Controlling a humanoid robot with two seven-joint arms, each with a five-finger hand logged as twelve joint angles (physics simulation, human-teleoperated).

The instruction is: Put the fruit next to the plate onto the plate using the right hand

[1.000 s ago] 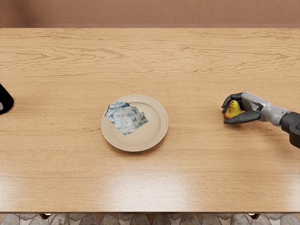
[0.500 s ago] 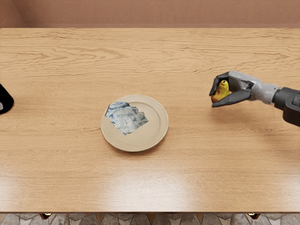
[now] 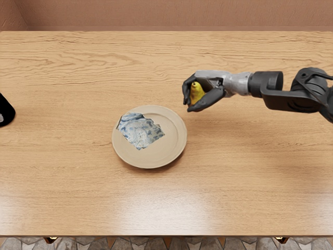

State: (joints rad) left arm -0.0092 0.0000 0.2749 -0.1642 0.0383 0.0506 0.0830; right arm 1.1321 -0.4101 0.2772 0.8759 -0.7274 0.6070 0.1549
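Observation:
A small yellow pear (image 3: 196,92) is held in my right hand (image 3: 196,94), whose fingers are shut around it. The hand hangs above the table just past the upper right rim of the beige plate (image 3: 174,146). A blue-grey patterned patch (image 3: 139,130) covers the plate's left half. The right arm (image 3: 281,91) reaches in from the right edge. My left hand (image 3: 4,110) shows only as a dark shape at the left edge.
The wooden table (image 3: 166,198) stretches wide on all sides of the plate. A brown wall runs along the far edge.
My right hand has carried the pear up off the table and leftward, from the right side to just beside the plate's upper right rim. More of the arm now shows.

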